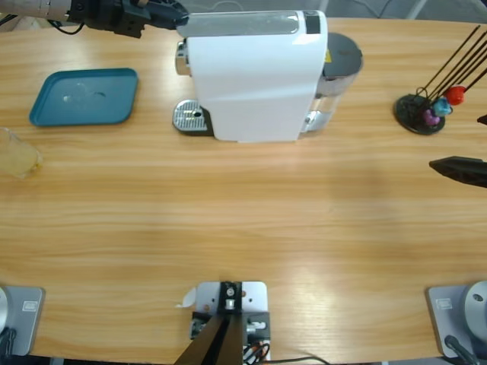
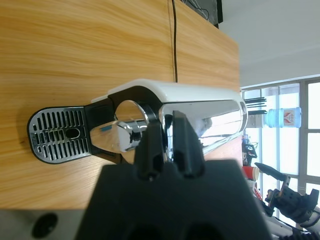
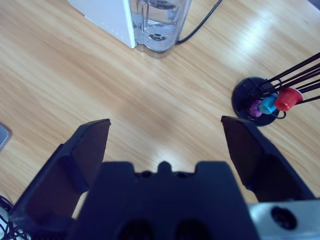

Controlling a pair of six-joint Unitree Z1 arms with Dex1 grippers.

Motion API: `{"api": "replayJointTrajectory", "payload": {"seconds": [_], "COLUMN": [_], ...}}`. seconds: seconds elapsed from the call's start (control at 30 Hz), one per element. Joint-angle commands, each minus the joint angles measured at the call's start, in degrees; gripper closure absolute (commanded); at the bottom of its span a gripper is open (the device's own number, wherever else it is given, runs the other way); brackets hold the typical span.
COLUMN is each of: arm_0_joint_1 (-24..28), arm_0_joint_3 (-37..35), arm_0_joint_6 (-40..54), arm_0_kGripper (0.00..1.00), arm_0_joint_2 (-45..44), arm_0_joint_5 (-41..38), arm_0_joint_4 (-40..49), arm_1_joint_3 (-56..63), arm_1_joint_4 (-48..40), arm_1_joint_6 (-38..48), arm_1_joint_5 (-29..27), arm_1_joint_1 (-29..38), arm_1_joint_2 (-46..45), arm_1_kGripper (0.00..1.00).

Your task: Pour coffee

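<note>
At table's 9 o'clock edge, pale liquid in upright glass (image 1: 15, 149); about 7 o'clock from left gripper (image 1: 179, 15), nearer, pinched on machine (image 1: 251, 84) lever (image 1: 236, 23). Right gripper (image 1: 437, 164) spread, empty, at 3 o'clock.

A large white boxy coffee machine (image 1: 255, 76) stood on the long wooden worktop (image 1: 243, 243). The left arm's black hand (image 1: 171, 15) met the machine's silver top lever at its end. Below that hand lay a teal plastic tray (image 1: 85, 96), and further below, a small clear glass tumbler (image 1: 17, 153) of pale liquid. The right hand's black tip (image 1: 460, 169) hovered just below a black stand of coloured capsules (image 1: 426, 110).
</note>
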Motion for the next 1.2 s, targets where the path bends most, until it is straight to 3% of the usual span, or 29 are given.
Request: {"api": "replayJointTrajectory", "payload": {"seconds": [0.03, 0.27, 0.9, 1.03, 1.07, 1.1, 1.13, 1.2], "arm_0_joint_1": [-0.81, -1.02, -1.74, -2.97, -3.55, -4.01, -4.5, -5.94], "arm_0_joint_3": [1.91, 0.93, -7.18, -5.75, -5.12, -4.82, -4.66, -3.1], "arm_0_joint_6": [-0.22, 1.06, 0.78, 1.81, 2.45, 3.89, 6.33, 18.32], "arm_0_kGripper": [1.0, 1.0, 1.0, 1.0, 0.614, 0.12, 0.023, 0.002], "arm_0_joint_2": [1.78, 1.42, -4.92, -3.87, -3.11, -2.9, -3.02, -4.97], "arm_0_joint_5": [-5.62, -9.11, -10.15, -12.05, -13.61, -14.07, -14.0, -11.77], "arm_0_joint_4": [-0.4, -6.29, -5.32, -13.33, -17.43, -19.33, -20.15, -20.22], "arm_1_joint_3": [1.57, 1.57, 1.73, 1.75, 1.78, 1.85, 2.01, 1.84], "arm_1_joint_4": [-0.92, -0.93, -1.11, -1.18, -1.18, -1.18, -1.18, -0.58], "arm_1_joint_6": [-0.08, 0.01, 0.01, 0.01, 0.01, 0.27, 0.9, 5.4], "arm_1_joint_5": [-0.33, -0.42, -0.16, -0.07, -0.09, -0.21, -0.32, -1.35], "arm_1_joint_1": [-0.78, -0.78, -0.78, -0.78, -0.78, -0.78, -0.78, -0.78], "arm_1_joint_2": [0.23, 0.58, 0.35, 0.12, 0.03, -0.37, -1.37, -3.67], "arm_1_kGripper": [0.0, 0.0, 0.0, 0.0, 0.0, 0.0, 0.0, 0.0]}}
